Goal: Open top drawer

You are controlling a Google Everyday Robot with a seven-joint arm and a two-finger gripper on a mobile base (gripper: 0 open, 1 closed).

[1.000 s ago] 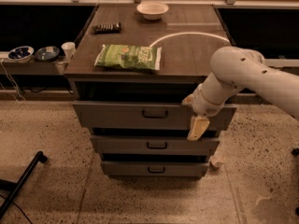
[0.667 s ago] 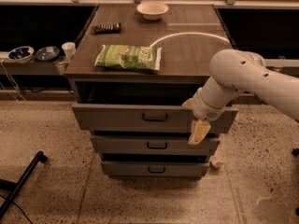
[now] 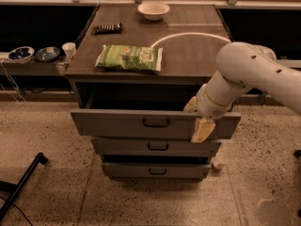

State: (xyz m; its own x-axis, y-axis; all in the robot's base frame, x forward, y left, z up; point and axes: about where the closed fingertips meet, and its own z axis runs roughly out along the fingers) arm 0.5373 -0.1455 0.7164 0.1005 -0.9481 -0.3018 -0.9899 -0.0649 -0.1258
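Cream gripper (image 3: pixel 197 118) at front of grey top drawer (image 3: pixel 122 123); green bag (image 3: pixel 129 58); speckled beige floor (image 3: pixel 56 182).

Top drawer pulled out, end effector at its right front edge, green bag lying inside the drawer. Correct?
No. The camera view shows the green bag lying on the cabinet top, not inside the drawer. The top drawer is pulled out and the end effector is at its right front edge.

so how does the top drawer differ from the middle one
The top drawer is pulled out further than the middle drawer, with a dark gap behind its front. Its front is taller and wider than the middle drawer's. The gripper sits at the top drawer's right end. Both are grey with dark handles.
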